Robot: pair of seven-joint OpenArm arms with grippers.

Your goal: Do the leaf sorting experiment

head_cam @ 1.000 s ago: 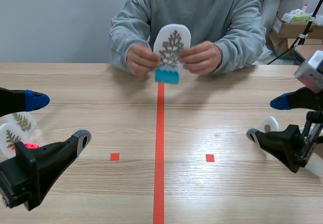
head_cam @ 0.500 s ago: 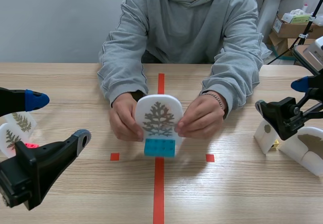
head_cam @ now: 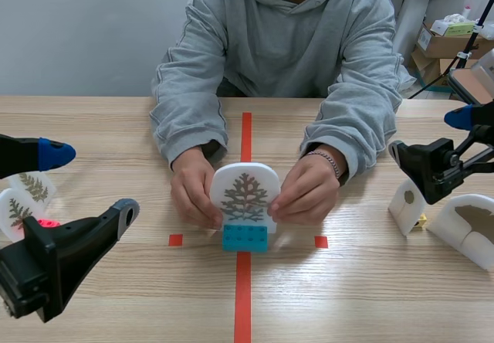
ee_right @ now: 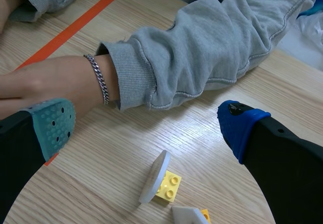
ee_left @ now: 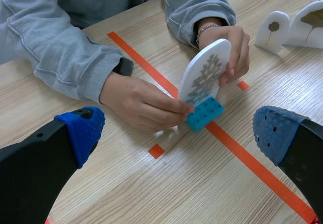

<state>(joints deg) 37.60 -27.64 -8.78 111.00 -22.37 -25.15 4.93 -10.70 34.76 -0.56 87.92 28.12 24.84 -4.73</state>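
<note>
A person's hands (head_cam: pixel 193 194) hold the leaf card (head_cam: pixel 245 195) upright on its blue base (head_cam: pixel 245 238) (astride the tape line (head_cam: pixel 243 297)) on the counter (head_cam: pixel 116 127). The left claw (head_cam: pixel 93 182) and the right claw (head_cam: pixel 429 135) both gape, empty.

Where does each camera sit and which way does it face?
Scene view: between the arms, facing across the table at the person; left gripper and right gripper show, open.
Left wrist view: on the left arm, looking down past its open fingers at the leaf card on its blue brick.
Right wrist view: on the right arm, looking down past its open fingers at a grey sleeve and a yellow-brick card.
Shared: scene and left wrist views both show the leaf card.
</note>
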